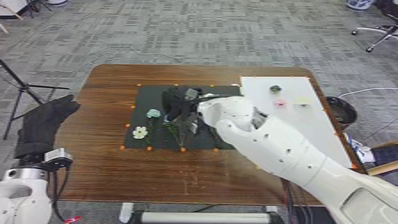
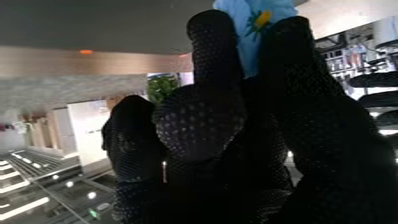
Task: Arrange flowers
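In the head view my right hand (image 1: 182,107) is over the dark mat (image 1: 133,142), just right of a pale blue flower (image 1: 154,113). A white flower (image 1: 139,132) lies near the mat's left side, with green stems beside it. From the right wrist view, a blue flower-like piece (image 2: 250,30) with a yellow and green spot sits pinched between the fingers of my right hand (image 2: 202,125); its lower part is hidden by the glove. My left hand (image 1: 46,120) rests beyond the table's left edge, fingers relaxed, holding nothing.
A white board (image 1: 306,135) covers the table's right side, with a small green plant (image 1: 275,89), a pink item (image 1: 281,102) and a pale yellow one (image 1: 303,100) on it. A black bin (image 1: 342,111) stands off the right edge. Orange marks border the mat.
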Robot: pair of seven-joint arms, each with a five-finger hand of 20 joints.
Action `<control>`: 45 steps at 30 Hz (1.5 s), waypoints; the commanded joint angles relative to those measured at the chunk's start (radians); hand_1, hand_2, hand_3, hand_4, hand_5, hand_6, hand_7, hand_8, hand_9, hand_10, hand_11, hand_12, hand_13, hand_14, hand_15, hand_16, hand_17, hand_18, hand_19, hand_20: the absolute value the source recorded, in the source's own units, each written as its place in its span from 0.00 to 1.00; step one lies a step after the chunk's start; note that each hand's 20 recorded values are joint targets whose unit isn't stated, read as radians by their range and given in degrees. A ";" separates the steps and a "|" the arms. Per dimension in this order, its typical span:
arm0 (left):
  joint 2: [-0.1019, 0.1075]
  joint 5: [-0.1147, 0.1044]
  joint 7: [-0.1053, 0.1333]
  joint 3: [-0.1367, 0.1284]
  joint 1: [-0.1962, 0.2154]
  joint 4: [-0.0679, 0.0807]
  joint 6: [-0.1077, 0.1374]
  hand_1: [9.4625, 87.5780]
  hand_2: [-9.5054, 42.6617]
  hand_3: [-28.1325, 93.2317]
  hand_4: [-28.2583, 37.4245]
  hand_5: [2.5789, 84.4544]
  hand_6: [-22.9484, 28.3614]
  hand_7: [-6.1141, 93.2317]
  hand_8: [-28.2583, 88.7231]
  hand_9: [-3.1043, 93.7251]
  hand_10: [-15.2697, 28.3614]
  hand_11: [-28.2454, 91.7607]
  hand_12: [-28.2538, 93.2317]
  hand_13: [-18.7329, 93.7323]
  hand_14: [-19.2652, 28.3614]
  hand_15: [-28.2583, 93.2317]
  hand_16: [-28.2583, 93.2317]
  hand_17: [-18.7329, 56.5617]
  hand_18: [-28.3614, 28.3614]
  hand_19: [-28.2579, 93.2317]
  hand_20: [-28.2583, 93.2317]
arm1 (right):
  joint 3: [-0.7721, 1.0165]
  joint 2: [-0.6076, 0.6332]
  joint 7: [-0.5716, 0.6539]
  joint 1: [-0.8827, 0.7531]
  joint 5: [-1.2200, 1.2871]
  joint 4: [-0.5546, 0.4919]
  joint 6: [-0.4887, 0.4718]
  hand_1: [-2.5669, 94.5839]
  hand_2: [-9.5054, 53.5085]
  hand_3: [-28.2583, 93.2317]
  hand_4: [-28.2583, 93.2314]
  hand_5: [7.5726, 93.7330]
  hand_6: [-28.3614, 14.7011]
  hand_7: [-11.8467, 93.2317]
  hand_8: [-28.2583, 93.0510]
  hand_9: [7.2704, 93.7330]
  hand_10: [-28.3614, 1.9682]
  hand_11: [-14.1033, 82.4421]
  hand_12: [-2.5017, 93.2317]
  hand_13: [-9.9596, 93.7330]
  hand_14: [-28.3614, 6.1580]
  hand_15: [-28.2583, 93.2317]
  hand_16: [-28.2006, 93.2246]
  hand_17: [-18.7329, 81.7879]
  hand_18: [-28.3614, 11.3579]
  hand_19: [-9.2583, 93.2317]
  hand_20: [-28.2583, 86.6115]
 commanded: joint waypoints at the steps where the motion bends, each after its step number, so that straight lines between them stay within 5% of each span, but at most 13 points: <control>1: -0.002 0.004 -0.004 0.015 -0.017 0.006 -0.012 0.15 0.18 0.82 0.00 0.64 0.41 0.23 0.16 0.56 0.68 0.41 0.33 0.50 0.77 0.41 0.25 0.29 0.75 0.34 0.38 | -0.029 -0.032 0.062 0.001 0.005 0.016 0.079 0.61 0.04 0.68 0.09 0.80 0.75 0.33 0.27 0.89 0.64 0.26 0.30 0.94 0.74 0.73 0.48 0.75 0.34 1.00 0.72; 5: -0.001 0.005 -0.005 0.020 -0.024 0.009 -0.017 0.15 0.18 0.82 0.00 0.64 0.41 0.23 0.16 0.56 0.68 0.41 0.33 0.50 0.78 0.41 0.25 0.29 0.75 0.34 0.38 | -0.052 -0.036 0.089 0.002 0.011 0.021 0.155 0.61 0.06 0.67 0.09 0.79 0.76 0.31 0.26 0.88 0.65 0.25 0.26 0.94 0.74 0.73 0.47 0.75 0.34 1.00 0.72; 7: 0.013 0.003 -0.009 0.047 -0.037 0.005 0.011 0.16 0.18 0.82 0.00 0.65 0.41 0.23 0.16 0.56 0.68 0.41 0.33 0.50 0.77 0.41 0.25 0.29 0.75 0.34 0.38 | -0.063 -0.035 0.097 0.005 0.003 0.027 0.182 0.61 0.08 0.66 0.09 0.79 0.76 0.31 0.26 0.87 0.66 0.24 0.24 0.94 0.74 0.73 0.47 0.75 0.34 1.00 0.72; 10: 0.010 0.003 -0.007 0.042 -0.034 0.004 0.009 0.16 0.18 0.81 0.00 0.65 0.41 0.23 0.16 0.56 0.68 0.41 0.33 0.50 0.78 0.41 0.25 0.29 0.75 0.34 0.38 | -0.058 -0.039 0.093 0.001 -0.011 0.042 0.207 0.61 0.09 0.66 0.09 0.79 0.75 0.30 0.26 0.85 0.67 0.23 0.22 0.94 0.74 0.73 0.47 0.76 0.33 1.00 0.72; 15: 0.002 0.002 -0.007 0.026 -0.026 0.006 -0.006 0.15 0.18 0.81 0.00 0.64 0.41 0.23 0.16 0.56 0.68 0.41 0.33 0.50 0.78 0.41 0.25 0.29 0.75 0.34 0.38 | -0.044 -0.040 0.104 -0.009 -0.018 0.045 0.188 0.61 0.13 0.64 0.10 0.77 0.75 0.28 0.25 0.82 0.68 0.24 0.18 0.95 0.74 0.73 0.47 0.76 0.34 1.00 0.72; 23: 0.004 0.001 -0.013 0.038 -0.032 0.001 0.001 0.15 0.18 0.82 0.00 0.64 0.42 0.22 0.16 0.56 0.68 0.41 0.33 0.50 0.77 0.41 0.25 0.29 0.75 0.34 0.38 | -0.015 -0.043 0.105 -0.020 -0.041 0.043 0.090 0.58 0.16 0.64 0.11 0.71 0.72 0.26 0.24 0.74 0.67 0.25 0.13 0.94 0.74 0.72 0.47 0.75 0.34 1.00 0.71; 37: 0.005 -0.003 -0.016 0.040 -0.028 -0.004 0.012 0.15 0.17 0.82 0.00 0.63 0.42 0.22 0.16 0.55 0.68 0.41 0.33 0.50 0.77 0.40 0.25 0.29 0.75 0.34 0.38 | -0.033 -0.014 0.116 0.016 -0.029 0.023 0.057 0.50 0.14 0.70 0.11 0.65 0.69 0.25 0.23 0.67 0.62 0.24 0.13 0.93 0.72 0.72 0.47 0.74 0.33 1.00 0.70; 44: 0.006 -0.002 -0.023 0.049 -0.020 -0.011 0.019 0.15 0.17 0.82 0.00 0.63 0.42 0.22 0.16 0.55 0.68 0.41 0.33 0.50 0.78 0.41 0.25 0.29 0.75 0.34 0.38 | 0.036 0.015 0.150 0.076 0.067 -0.022 0.076 0.42 0.08 0.75 0.12 0.50 0.71 0.24 0.16 0.58 0.53 0.22 0.15 0.91 0.71 0.72 0.46 0.72 0.32 1.00 0.69; 45: 0.016 -0.003 -0.026 0.067 -0.029 -0.013 0.039 0.15 0.17 0.82 0.00 0.63 0.41 0.22 0.16 0.55 0.68 0.41 0.33 0.50 0.78 0.40 0.25 0.29 0.75 0.34 0.38 | 0.044 0.032 0.163 0.082 0.082 -0.042 0.084 0.40 0.06 0.75 0.12 0.47 0.71 0.23 0.16 0.57 0.52 0.22 0.15 0.91 0.70 0.72 0.46 0.71 0.32 1.00 0.69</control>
